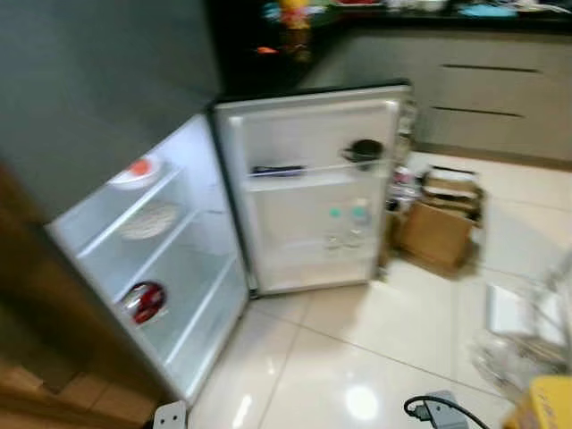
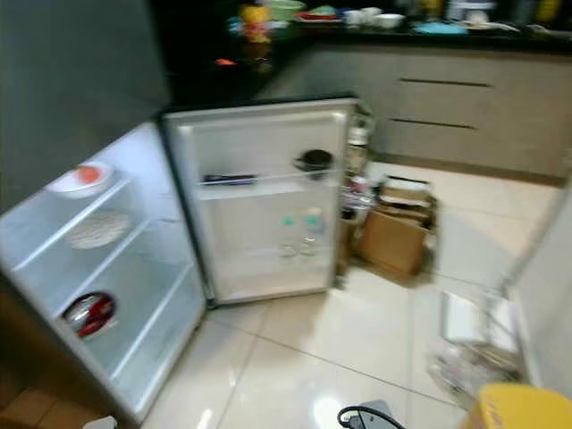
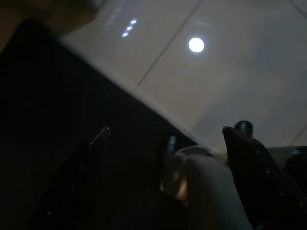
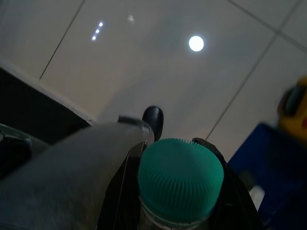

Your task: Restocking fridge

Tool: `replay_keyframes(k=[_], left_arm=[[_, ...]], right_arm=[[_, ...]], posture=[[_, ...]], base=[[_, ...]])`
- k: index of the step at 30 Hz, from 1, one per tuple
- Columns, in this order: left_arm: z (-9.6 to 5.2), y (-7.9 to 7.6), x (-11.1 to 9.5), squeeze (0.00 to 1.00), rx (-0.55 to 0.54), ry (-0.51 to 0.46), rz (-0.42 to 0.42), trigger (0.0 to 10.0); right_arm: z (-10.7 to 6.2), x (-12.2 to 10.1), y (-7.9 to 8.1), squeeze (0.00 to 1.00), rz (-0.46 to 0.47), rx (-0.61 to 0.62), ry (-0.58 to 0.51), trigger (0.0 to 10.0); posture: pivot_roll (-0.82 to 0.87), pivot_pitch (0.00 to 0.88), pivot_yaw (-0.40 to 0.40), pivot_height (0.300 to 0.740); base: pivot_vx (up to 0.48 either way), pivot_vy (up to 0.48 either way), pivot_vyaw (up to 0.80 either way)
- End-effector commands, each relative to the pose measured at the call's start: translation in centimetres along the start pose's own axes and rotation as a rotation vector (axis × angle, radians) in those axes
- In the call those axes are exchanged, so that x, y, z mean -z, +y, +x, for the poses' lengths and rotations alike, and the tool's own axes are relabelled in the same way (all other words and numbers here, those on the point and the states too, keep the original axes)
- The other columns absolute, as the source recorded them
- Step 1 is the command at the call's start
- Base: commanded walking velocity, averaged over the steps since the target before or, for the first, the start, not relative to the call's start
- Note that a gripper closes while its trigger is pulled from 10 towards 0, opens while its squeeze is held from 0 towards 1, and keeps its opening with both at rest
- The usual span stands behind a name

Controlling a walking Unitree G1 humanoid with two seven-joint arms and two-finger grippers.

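Head views show the small fridge (image 1: 134,259) standing wide open on the pale floor (image 1: 357,349), its door (image 1: 313,192) swung back with bottles low in it and a dark cup higher up. Inside sit a bowl on the top shelf, a plate below it, and a red thing lower down, so there is lots of room. I think the robot is carrying a drink over to put in. Next it needs to step close and lift the arm to a shelf. Right end effector (image 4: 180,158) is clamped around a bottle (image 4: 178,179) with a ridged green cap. Left end effector (image 3: 165,143) hangs spread apart, holding nothing.
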State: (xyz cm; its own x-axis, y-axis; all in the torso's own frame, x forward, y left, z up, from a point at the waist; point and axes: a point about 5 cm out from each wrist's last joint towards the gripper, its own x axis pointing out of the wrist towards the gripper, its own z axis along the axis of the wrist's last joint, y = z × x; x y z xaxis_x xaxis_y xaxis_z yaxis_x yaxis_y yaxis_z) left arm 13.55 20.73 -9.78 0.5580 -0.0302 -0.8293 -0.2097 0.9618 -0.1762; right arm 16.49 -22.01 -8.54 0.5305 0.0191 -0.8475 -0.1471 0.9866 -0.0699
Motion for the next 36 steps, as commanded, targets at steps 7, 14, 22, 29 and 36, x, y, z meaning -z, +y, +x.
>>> replay_keyframes(k=[7,14,22,29,36], left_arm=[[0.0,-0.2,0.2,0.0,0.011,0.009,0.0,10.0],[0.3,-1.7,0.6,0.0,0.055,0.022,0.006,10.0],[0.4,-2.6,0.6,0.0,0.083,0.008,-0.043,10.0],[0.5,-2.9,0.5,0.0,0.12,0.024,0.0,10.0],[0.3,-2.6,1.0,0.0,0.121,0.035,0.004,10.0]], right_arm=[[-0.1,0.4,-0.5,0.0,-0.029,0.044,0.017,10.0],[-0.7,1.1,-2.3,0.0,0.025,0.113,0.031,10.0],[-0.9,2.5,-1.8,0.0,0.033,0.098,0.062,10.0],[-0.7,2.3,-1.2,0.0,0.006,0.073,0.066,10.0],[-0.3,0.7,-1.3,0.0,-0.001,0.073,0.029,10.0]], posture=[[-0.12,0.0,0.016,0.74],[-0.12,0.0,0.03,0.74],[-0.13,0.0,0.039,0.74],[-0.11,0.0,0.001,0.74],[-0.11,0.0,0.015,0.74]], base=[[0.0,0.0,0.11],[0.0,0.0,0.0],[0.0,0.0,0.0],[0.0,0.0,0.0],[0.216,0.0,0.0]])
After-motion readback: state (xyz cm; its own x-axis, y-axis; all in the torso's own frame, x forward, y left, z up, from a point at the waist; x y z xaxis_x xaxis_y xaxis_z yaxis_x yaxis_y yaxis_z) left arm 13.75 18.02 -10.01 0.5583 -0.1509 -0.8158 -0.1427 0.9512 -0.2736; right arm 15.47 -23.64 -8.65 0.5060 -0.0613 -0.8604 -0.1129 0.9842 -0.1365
